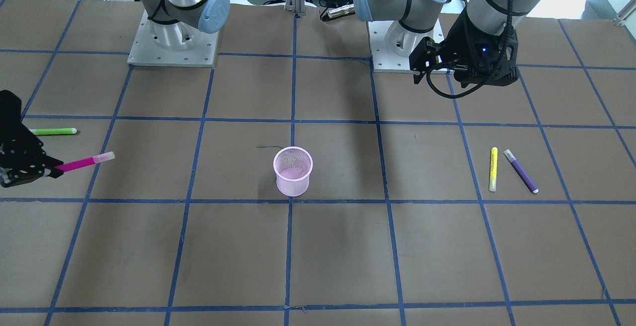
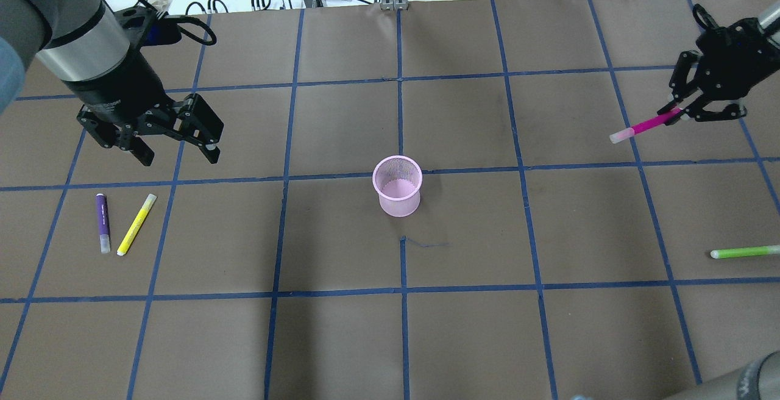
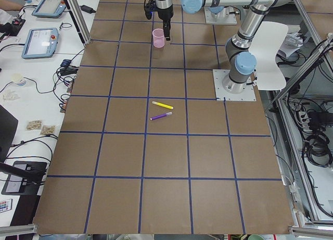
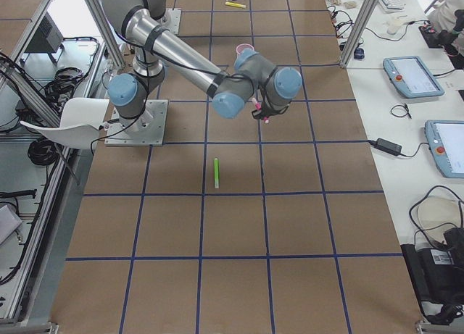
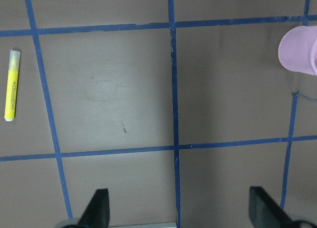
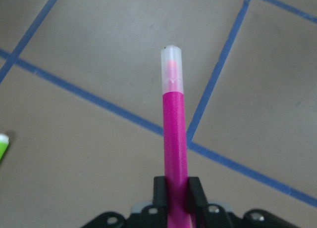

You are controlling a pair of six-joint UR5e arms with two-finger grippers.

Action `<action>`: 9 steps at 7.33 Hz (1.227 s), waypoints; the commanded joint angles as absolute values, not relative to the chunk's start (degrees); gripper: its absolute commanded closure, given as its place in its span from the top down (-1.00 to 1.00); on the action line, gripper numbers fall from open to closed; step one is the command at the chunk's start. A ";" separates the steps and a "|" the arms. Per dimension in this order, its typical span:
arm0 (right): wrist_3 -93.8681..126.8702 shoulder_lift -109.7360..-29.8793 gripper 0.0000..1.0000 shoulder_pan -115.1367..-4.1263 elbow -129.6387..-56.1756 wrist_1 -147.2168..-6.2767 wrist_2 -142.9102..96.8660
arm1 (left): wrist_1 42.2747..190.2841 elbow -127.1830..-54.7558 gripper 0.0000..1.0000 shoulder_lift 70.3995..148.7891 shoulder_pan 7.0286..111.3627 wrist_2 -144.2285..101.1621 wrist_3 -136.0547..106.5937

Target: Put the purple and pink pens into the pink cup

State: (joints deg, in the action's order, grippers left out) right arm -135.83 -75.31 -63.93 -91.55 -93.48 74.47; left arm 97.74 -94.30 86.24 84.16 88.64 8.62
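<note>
The pink mesh cup (image 2: 397, 186) stands upright at the table's middle; it also shows in the front view (image 1: 292, 170) and at the left wrist view's right edge (image 5: 300, 51). My right gripper (image 2: 681, 112) is shut on the pink pen (image 2: 645, 125) and holds it above the table at the far right, its clear cap pointing toward the cup (image 6: 174, 124). The purple pen (image 2: 103, 222) lies flat at the left beside a yellow pen (image 2: 136, 224). My left gripper (image 2: 178, 153) is open and empty, hovering above and behind those two pens.
A green pen (image 2: 744, 252) lies on the table at the right, nearer my arm bases than my right gripper. The yellow pen (image 5: 12, 85) shows at the left wrist view's left edge. Blue tape lines grid the brown table (image 2: 402, 327).
</note>
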 commanded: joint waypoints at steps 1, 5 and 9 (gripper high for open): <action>-112.17 -79.44 -0.78 -76.76 -91.23 -93.86 74.27 | 96.52 -94.04 1.00 86.22 83.85 90.95 12.81; -83.46 -79.55 -0.78 -99.44 -91.49 -102.64 87.67 | 83.43 -95.36 1.00 91.83 62.45 90.26 15.10; -62.27 -75.25 -0.78 -111.85 -91.14 -103.27 101.12 | 73.71 -97.54 1.00 102.97 49.75 90.26 18.63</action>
